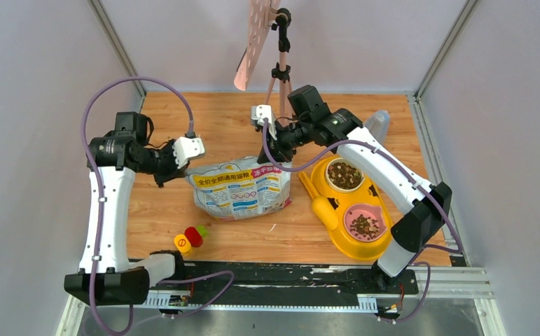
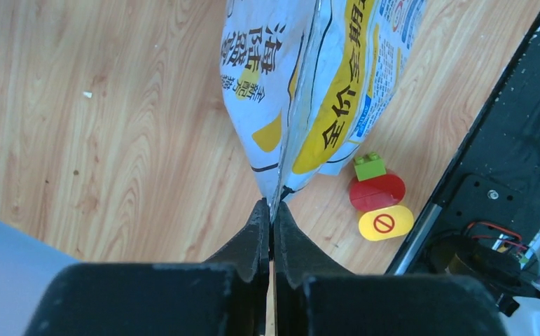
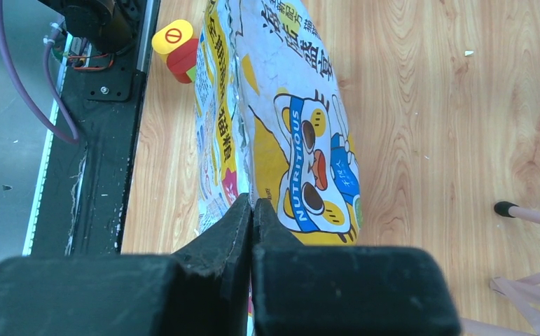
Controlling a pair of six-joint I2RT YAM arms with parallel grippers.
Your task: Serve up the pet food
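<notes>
We see the left end effector [image 2: 272, 210] pinched on the bag's [image 1: 242, 190] left top edge, the right end effector [image 3: 253, 206] pinched on its right top edge, bag on the bench [image 1: 162, 217], kibble [image 1: 344, 174] in the feeder [image 1: 344, 245] just right of the bag.

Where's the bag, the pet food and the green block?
bag [image 1: 242, 190]: top view, its printed front.
pet food [image 1: 344, 175]: top view, middle of the farther heap.
green block [image 2: 369, 166]: left wrist view, its top.
</notes>
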